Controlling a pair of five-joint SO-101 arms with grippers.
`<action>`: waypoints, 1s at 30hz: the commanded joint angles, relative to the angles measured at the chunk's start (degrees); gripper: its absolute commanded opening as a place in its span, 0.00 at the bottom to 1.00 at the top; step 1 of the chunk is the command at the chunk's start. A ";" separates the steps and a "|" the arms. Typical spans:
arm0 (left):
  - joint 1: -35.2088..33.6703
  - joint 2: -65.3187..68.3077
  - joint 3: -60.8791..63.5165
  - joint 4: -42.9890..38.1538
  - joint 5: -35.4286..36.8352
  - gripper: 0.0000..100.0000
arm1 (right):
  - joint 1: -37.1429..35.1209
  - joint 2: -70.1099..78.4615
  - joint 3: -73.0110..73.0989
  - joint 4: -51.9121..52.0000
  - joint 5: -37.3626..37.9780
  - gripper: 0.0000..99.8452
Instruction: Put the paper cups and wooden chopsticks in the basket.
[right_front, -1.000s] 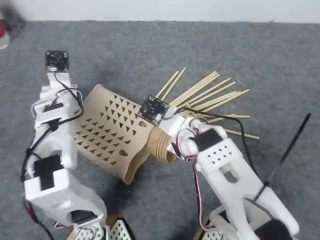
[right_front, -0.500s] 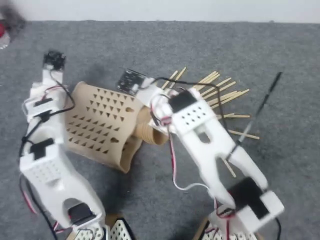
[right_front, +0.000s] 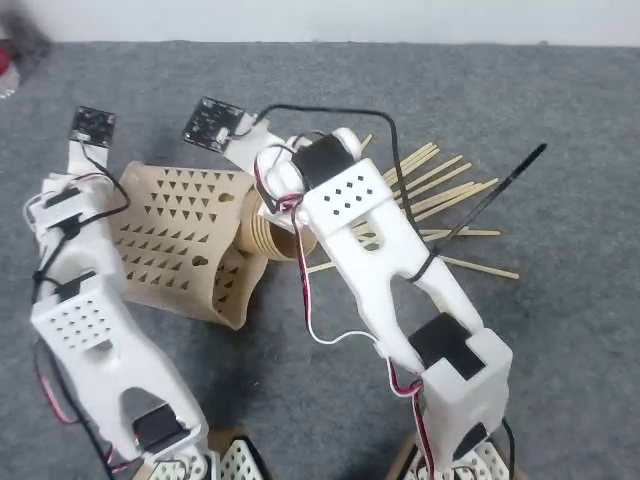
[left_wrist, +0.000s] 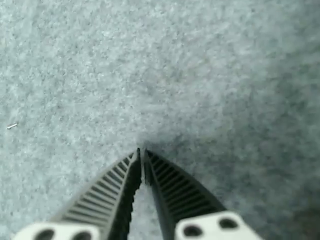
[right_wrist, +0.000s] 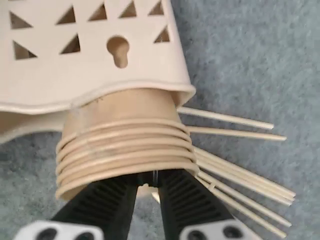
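Stacked tan paper cups (right_wrist: 125, 145) sit half inside the tipped beige perforated basket (right_front: 170, 240), right pincer (right_wrist: 150, 181) clamped on their rim, seemingly to push them in. Left pincer (left_wrist: 141, 156), clenched empty, sits left of the basket, maybe bracing it.

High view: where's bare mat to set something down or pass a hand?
Bare: the grey mat along the far edge, beyond the chopsticks; also the near right, past the right arm. Crowded: the middle, where basket, paper cups and chopsticks meet.
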 joint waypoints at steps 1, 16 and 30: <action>2.11 -0.53 -0.48 1.49 -0.70 0.01 | -5.32 -0.31 -8.00 0.48 -0.44 0.01; 16.79 -12.22 0.48 10.81 4.04 0.01 | -6.64 1.80 -19.78 6.20 2.46 0.01; -2.90 -15.12 0.13 -0.70 6.33 0.01 | -5.14 3.74 -27.87 7.25 2.37 0.01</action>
